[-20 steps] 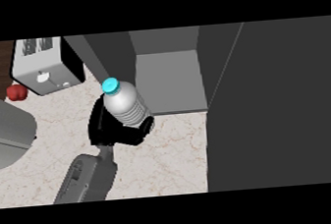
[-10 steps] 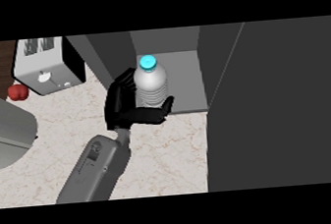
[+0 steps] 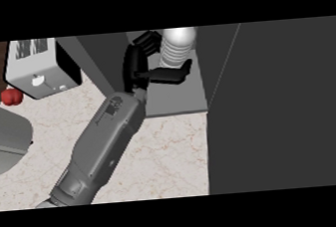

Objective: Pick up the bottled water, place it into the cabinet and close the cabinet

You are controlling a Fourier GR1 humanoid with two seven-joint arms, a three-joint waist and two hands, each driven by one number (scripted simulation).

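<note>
- The cabinet takes up the right side of the head view; its dark door stands open just right of the hand, and its grey floor runs beneath and in front of the hand.
- The one arm in view comes up from the lower edge and reaches into the cabinet's opening. Which arm it is cannot be read from the hand alone; coming in left of centre, I take it for the left.
- The toaster sits well to the left of the hand, with a small red object just beside it.
- The left hand is curled round the bottled water, thumb across the front and fingers behind, holding it upright inside the cabinet.
- The bottle's cap is cut off at the top of the view, and I cannot tell whether its base touches the cabinet floor.
- Step in hand, as I judge it: placing the bottle in the cabinet.
- The next move calls for setting it down, uncurling the fingers, drawing the arm clear of the opening, then swinging the door closed.
- The right hand does not show.
</note>
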